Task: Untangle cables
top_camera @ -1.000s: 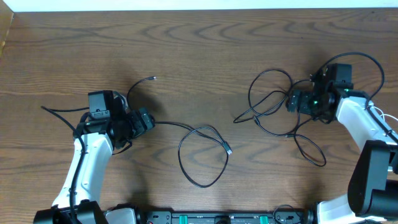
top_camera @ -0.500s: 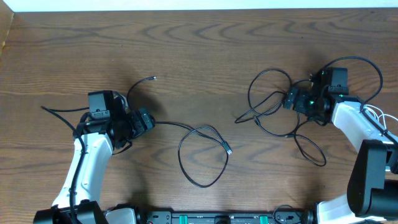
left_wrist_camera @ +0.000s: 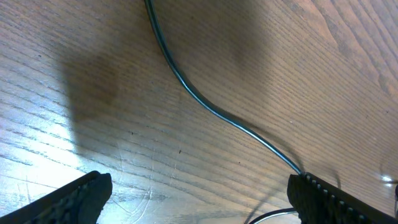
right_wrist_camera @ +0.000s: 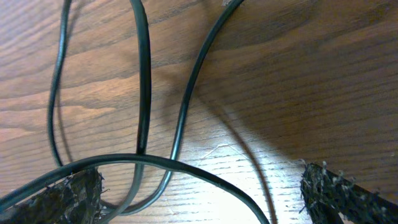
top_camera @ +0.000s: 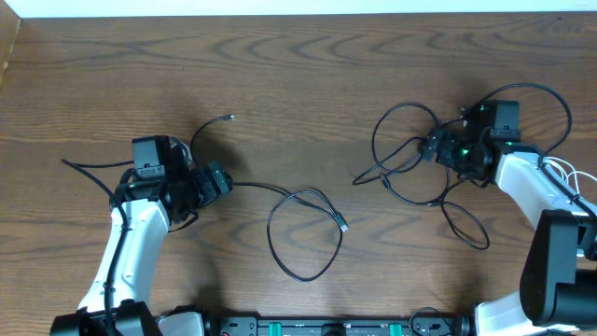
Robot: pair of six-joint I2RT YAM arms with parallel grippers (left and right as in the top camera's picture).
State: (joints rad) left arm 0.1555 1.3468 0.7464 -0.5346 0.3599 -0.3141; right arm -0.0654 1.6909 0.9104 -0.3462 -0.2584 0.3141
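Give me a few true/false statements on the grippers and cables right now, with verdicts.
1. The left gripper and the right gripper are both open. True.
2. The right gripper holds a cable lifted off the table. False: its jaws are open and grip nothing. The cable tangle is beneath it.
3. A cable loop lies between the two arms. True.
4. The loop's plug end is clamped in the left gripper. False: it lies free on the table at the loop's right side.

Far tabletop (top_camera: 280, 65) lies open (black cable loops (right_wrist_camera: 143, 81) crowd the right claw (right_wrist_camera: 202, 193)).
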